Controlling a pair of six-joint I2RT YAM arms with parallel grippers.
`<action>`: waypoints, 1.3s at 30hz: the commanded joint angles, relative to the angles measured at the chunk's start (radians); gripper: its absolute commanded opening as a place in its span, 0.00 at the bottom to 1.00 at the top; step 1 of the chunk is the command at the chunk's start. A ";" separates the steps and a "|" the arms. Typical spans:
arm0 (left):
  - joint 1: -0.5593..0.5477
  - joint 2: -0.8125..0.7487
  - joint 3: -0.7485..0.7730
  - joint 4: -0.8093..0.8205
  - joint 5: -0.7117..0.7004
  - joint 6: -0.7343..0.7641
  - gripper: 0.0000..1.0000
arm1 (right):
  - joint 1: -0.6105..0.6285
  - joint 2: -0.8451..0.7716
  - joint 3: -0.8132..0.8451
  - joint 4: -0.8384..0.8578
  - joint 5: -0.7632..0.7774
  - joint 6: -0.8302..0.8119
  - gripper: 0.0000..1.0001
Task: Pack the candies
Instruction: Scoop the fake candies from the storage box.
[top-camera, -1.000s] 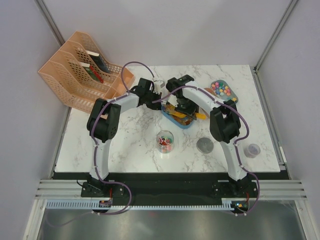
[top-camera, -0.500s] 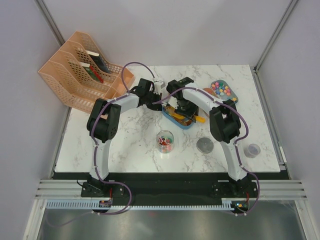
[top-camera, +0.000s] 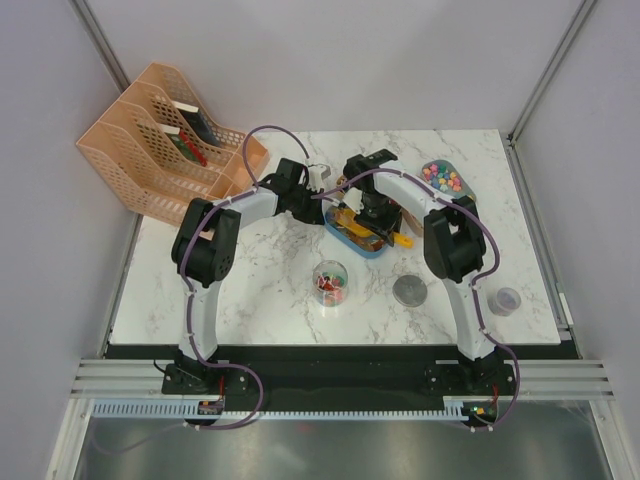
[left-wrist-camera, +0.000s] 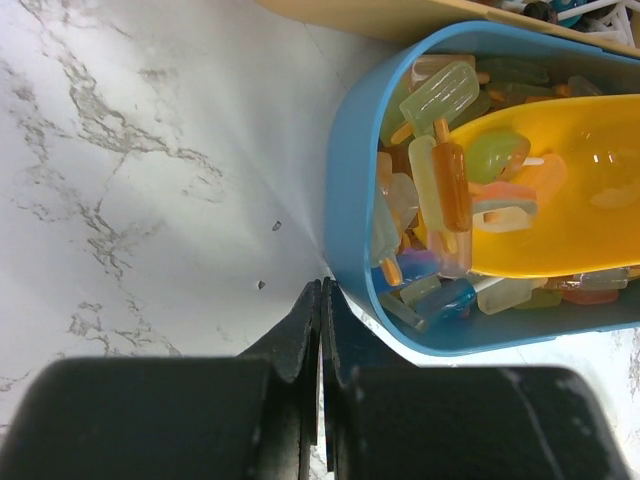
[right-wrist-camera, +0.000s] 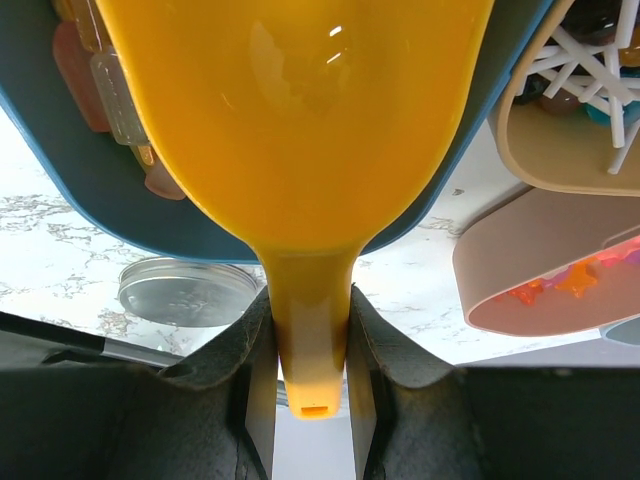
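The candies (left-wrist-camera: 440, 190) are small ice-pop shaped sweets of many colours, piled in a blue oval tray (left-wrist-camera: 350, 150), which shows mid-table in the top view (top-camera: 337, 233). A yellow scoop (left-wrist-camera: 560, 210) lies in this tray among them. My right gripper (right-wrist-camera: 310, 345) is shut on the scoop's handle (right-wrist-camera: 310, 330); the scoop's bowl (right-wrist-camera: 300, 100) lies over the tray. In the top view the right gripper (top-camera: 385, 228) is at the tray's right end. My left gripper (left-wrist-camera: 322, 290) is shut and empty, its tips against the tray's outer wall, at the tray's left end (top-camera: 320, 192).
A second oval tray (top-camera: 442, 180) with bright sweets sits at the back right. An open jar (top-camera: 331, 283) holding some sweets stands in front, its metal lid (top-camera: 408, 290) beside it. A small purple cap (top-camera: 507, 299) lies right. Orange file racks (top-camera: 165, 140) stand at the back left.
My right gripper has turned a little with the scoop in the tray. The left gripper has stayed by the tray.
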 joint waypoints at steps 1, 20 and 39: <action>-0.014 -0.061 -0.007 0.007 0.001 -0.014 0.02 | -0.011 0.025 0.055 -0.085 -0.005 0.021 0.00; -0.017 -0.063 -0.017 0.011 0.006 -0.020 0.02 | 0.052 0.077 0.133 -0.076 0.041 0.021 0.00; -0.014 -0.213 -0.098 -0.041 -0.083 0.048 0.34 | -0.023 0.060 0.140 -0.024 -0.095 -0.020 0.00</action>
